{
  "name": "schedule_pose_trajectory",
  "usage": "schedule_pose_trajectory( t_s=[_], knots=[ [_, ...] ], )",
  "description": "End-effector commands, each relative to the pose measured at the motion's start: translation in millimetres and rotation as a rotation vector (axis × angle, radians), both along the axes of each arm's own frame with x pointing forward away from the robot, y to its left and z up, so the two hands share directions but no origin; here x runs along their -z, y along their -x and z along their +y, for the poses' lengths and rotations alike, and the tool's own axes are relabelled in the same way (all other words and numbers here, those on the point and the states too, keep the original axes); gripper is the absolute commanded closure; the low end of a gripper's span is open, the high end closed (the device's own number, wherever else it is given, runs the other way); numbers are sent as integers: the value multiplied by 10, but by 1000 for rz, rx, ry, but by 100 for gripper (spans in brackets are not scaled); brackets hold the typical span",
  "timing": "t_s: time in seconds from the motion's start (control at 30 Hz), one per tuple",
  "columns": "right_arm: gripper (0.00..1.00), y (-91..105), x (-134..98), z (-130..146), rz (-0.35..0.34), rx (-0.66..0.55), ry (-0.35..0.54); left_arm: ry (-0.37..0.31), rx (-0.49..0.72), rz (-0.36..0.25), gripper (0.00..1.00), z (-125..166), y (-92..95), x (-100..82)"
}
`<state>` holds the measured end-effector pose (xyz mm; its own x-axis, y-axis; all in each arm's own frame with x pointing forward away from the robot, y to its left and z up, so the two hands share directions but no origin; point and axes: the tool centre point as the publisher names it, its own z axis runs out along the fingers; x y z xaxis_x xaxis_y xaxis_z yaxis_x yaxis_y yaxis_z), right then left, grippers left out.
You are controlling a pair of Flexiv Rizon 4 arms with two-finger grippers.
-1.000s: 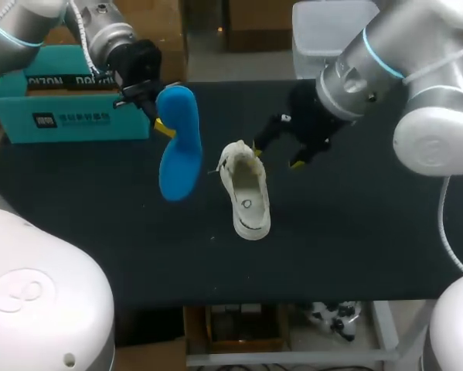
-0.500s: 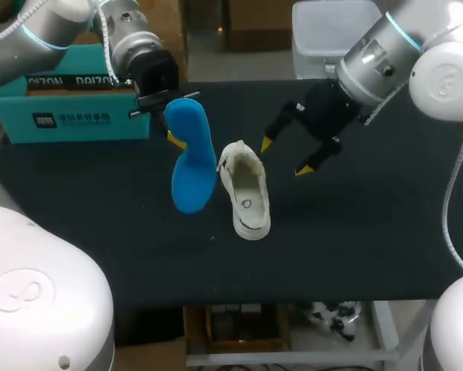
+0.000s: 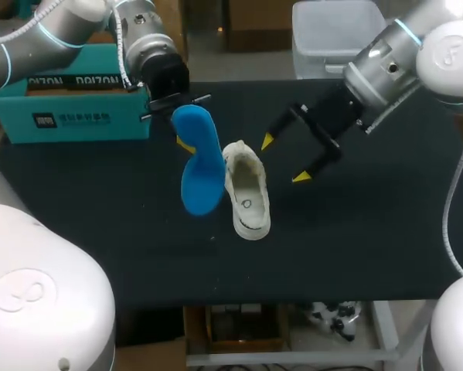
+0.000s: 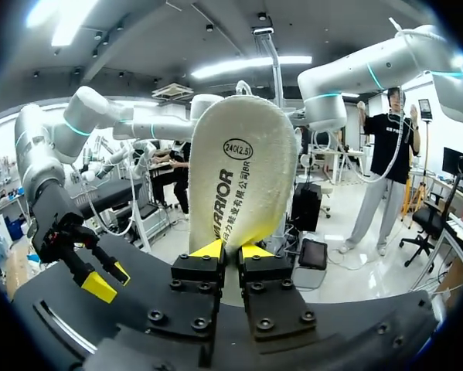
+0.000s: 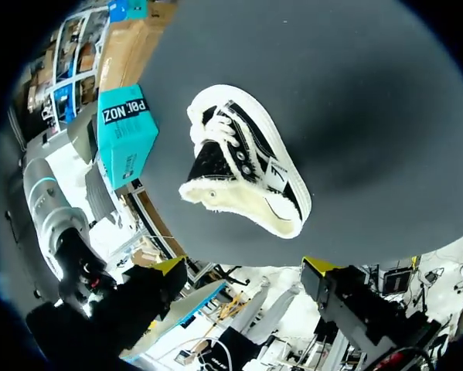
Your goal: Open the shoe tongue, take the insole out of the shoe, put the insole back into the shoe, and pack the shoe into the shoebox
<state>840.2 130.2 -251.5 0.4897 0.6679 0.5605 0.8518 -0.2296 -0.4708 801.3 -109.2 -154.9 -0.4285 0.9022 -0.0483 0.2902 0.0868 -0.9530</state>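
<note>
I am holding the insole clear of the bench w/ the L fingers, which are clamping its narrow middle from both sides. The wide forefoot end is hanging free and tilted downward, just beside the shoe on its L flank; I cannot tell whether the two are touching. I judge this grip is leaving the forefoot free to enter the opening first, i.e. the reinsertion step is in hand. The shoe is sitting on the bench approx. mid-table, fleecy opening facing up, toe toward the far edge. The R fingers are spread wide and gripping nothing, hovering above the bench near the shoe's R side. That position is probably for steadying the shoe or keeping the tongue back. The shoebox is standing at the far L corner, well apart from the shoe; packing is not yet done.
</note>
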Motion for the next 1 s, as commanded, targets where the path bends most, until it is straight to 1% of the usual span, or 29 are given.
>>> schedule_pose_trajectory(
  t_s=[0.03,0.3,0.33,0.37,0.4,0.43,0.47,0.5,0.63,0.67,0.73,0.77,0.8,0.9,1.0],
  knots=[
    [0,64,32,-72,163,272,-74,8,10,-34,100,-96,71,-29],
    [0,64,32,-72,163,272,-74,17,5,-112,100,-293,80,17],
    [0,62,43,-68,170,291,-96,18,-5,-128,100,-315,84,25],
    [0,68,64,-69,199,315,-134,25,-5,-148,100,-328,95,34],
    [0,74,88,-63,215,315,-151,27,-18,-168,100,-341,107,43],
    [0,79,113,-53,216,335,-198,39,-12,-190,100,-354,126,56],
    [0,85,134,-49,234,336,-214,42,-16,-205,100,-359,136,65],
    [0,90,149,-41,218,344,-249,49,-22,-235,100,-377,157,80],
    [0,95,236,-22,252,370,-311,61,0,-311,100,-423,213,156],
    [0,97,252,-21,255,371,-312,56,9,-319,100,-433,218,168],
    [0,101,300,-13,273,391,-324,61,26,-356,100,-455,237,206],
    [0,100,307,-8,273,390,-328,61,26,-364,100,-458,243,213],
    [0,98,318,3,282,389,-349,66,29,-389,100,-467,256,225],
    [0,95,327,19,307,404,-355,67,26,-426,100,-496,274,235],
    [0,93,327,32,336,424,-358,64,7,-496,100,-541,304,254]
  ],
)
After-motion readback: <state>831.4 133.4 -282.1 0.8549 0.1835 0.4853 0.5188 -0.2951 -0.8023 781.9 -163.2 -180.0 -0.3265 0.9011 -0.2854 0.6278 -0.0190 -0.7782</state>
